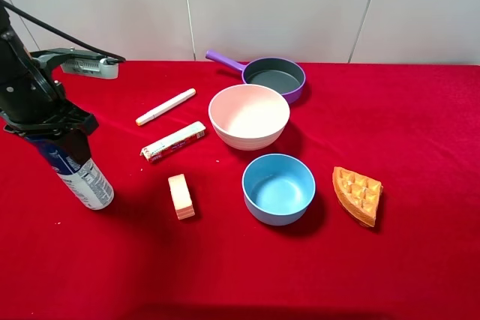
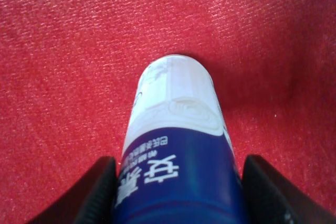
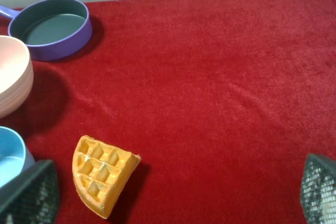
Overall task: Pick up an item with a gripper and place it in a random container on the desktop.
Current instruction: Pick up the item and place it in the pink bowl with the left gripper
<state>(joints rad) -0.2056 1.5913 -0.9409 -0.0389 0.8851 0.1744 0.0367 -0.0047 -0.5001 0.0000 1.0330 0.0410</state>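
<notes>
My left gripper is shut on the upper part of the bottle at the far left of the red desktop. The bottle hangs tilted, its white base end low over the cloth; its cap is hidden by the claw. In the left wrist view the bottle sits between the two black fingers. The pale pink bowl stands well to the right of it, mid-table, and is empty. My right gripper is open and empty over bare cloth; it is out of the exterior view.
A light-blue bowl stands in front of the pink one. A purple-handled pan is behind it. A waffle wedge lies at the right. A white marker, a wrapped bar and a pale block lie between bottle and bowls.
</notes>
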